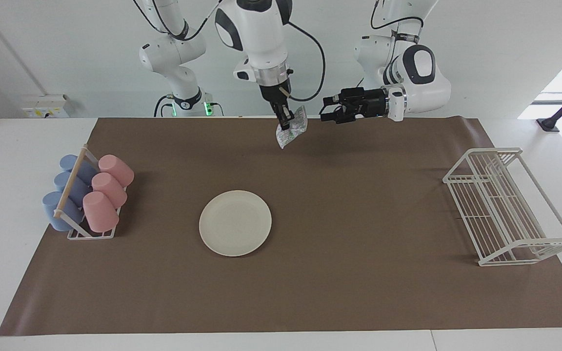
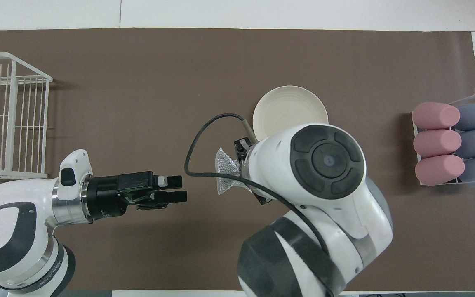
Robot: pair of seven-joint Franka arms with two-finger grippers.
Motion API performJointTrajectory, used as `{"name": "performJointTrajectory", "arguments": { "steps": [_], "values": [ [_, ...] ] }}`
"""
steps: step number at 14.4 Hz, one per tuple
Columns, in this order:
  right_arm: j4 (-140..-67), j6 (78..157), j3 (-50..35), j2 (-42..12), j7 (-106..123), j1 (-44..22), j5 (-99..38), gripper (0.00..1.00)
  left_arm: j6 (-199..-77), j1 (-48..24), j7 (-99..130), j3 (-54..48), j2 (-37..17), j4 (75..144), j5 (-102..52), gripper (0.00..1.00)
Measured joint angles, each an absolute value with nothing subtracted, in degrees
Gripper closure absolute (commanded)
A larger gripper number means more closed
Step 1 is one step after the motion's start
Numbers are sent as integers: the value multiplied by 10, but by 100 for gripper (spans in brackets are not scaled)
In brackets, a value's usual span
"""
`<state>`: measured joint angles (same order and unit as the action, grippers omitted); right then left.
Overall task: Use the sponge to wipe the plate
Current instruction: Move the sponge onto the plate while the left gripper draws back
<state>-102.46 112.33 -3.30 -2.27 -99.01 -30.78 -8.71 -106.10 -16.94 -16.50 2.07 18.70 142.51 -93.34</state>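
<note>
The cream-white plate (image 1: 235, 223) lies flat on the brown mat, toward the right arm's end; in the overhead view the right arm covers part of the plate (image 2: 290, 108). My right gripper (image 1: 286, 120) points down and is shut on the silvery, wrinkly sponge (image 1: 291, 128), held in the air over the middle of the mat. The sponge also shows in the overhead view (image 2: 226, 175), where the arm hides the fingers. My left gripper (image 1: 326, 109) lies level beside the sponge, apart from it, open and empty; it also shows in the overhead view (image 2: 179, 189).
A rack of pink and blue cups (image 1: 88, 195) lying on their sides stands at the right arm's end of the mat (image 1: 359, 292). A white wire dish rack (image 1: 505, 209) stands at the left arm's end.
</note>
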Motion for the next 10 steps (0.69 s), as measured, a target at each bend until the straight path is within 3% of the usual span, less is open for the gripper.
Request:
{"name": "performJointTrajectory", "arguments": {
  "steps": [6,10],
  "values": [
    [-1159,1361,-31,-69,-873,-243,-87,100,-1065,-161,-159,23,187,1425,-888,0],
    [-1222,1446,-31,-90,-804,-208,-87,100,-1070,-142,-159,24,187,1419,-801,0]
  ]
}}
